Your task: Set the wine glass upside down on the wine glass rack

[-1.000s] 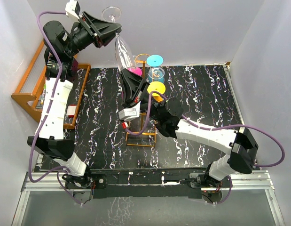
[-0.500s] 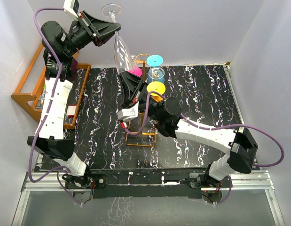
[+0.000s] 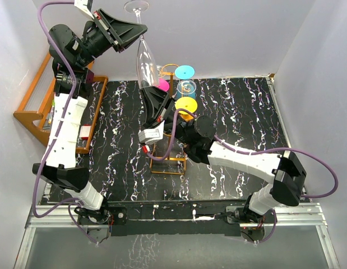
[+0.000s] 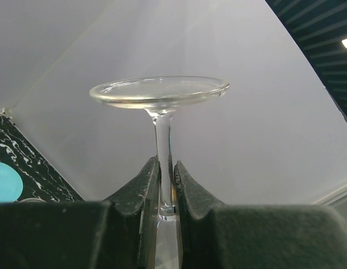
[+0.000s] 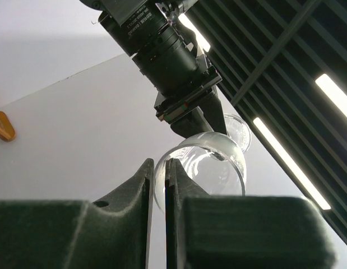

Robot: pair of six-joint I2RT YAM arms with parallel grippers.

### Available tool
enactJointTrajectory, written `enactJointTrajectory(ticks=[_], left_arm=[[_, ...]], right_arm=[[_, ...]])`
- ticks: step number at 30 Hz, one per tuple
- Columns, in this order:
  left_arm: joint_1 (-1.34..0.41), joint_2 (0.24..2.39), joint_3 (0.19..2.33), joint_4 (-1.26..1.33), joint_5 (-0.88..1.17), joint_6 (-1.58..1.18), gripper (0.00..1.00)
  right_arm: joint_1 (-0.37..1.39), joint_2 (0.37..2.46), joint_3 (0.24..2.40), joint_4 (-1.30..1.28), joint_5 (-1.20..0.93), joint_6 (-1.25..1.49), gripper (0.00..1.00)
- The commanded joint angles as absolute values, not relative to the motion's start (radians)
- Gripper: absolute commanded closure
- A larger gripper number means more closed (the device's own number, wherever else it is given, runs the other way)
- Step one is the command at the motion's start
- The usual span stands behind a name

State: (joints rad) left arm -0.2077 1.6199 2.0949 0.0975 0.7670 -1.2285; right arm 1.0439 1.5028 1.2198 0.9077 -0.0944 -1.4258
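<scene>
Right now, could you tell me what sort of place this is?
Likely a robot test cell: plain white panels wall in a black marbled table, and strip lights hang overhead.

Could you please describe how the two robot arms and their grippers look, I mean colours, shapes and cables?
The left arm and the right arm each have white shell links between black rounded joints, with a purple cable looping along each. The left gripper and the right gripper are black, each with two wedge-shaped fingers of a rough matt surface.
</scene>
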Motion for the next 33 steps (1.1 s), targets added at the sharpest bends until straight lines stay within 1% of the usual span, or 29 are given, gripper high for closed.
enactJointTrajectory(ticks=[1, 11, 18, 22, 25, 26, 33], left_arm=[[-0.246, 1.549, 2.106, 0.079, 0.823, -1.129, 1.0], [-0.249, 1.53, 2.101, 0.08, 0.831, -1.05, 1.0], [-0.248, 1.538, 2.213, -0.041, 0.767, -0.825, 1.0], [-0.248, 1.511, 2.195, -0.023, 0.726, -0.756, 1.0], [-0.247, 1.489, 2.193, -0.015, 0.662, -0.674, 1.0], [-0.247, 1.491, 2.208, -0.024, 0.646, -0.646, 1.0], [-0.236, 1.466, 2.275, -0.171, 0.499, -0.379, 1.0]], right_arm=[[1.043, 1.514, 1.304, 0.961, -0.055, -1.408, 0.92], [1.034, 1.496, 1.291, 0.977, -0.044, -1.374, 0.91], [1.034, 1.432, 1.229, 0.961, -0.112, -1.353, 0.6], [1.027, 1.389, 1.202, 0.925, -0.152, -1.35, 0.46], [1.026, 1.352, 1.172, 0.886, -0.196, -1.344, 0.37], [1.025, 1.338, 1.16, 0.874, -0.212, -1.342, 0.35], [1.026, 1.224, 1.06, 0.822, -0.269, -1.315, 0.31]])
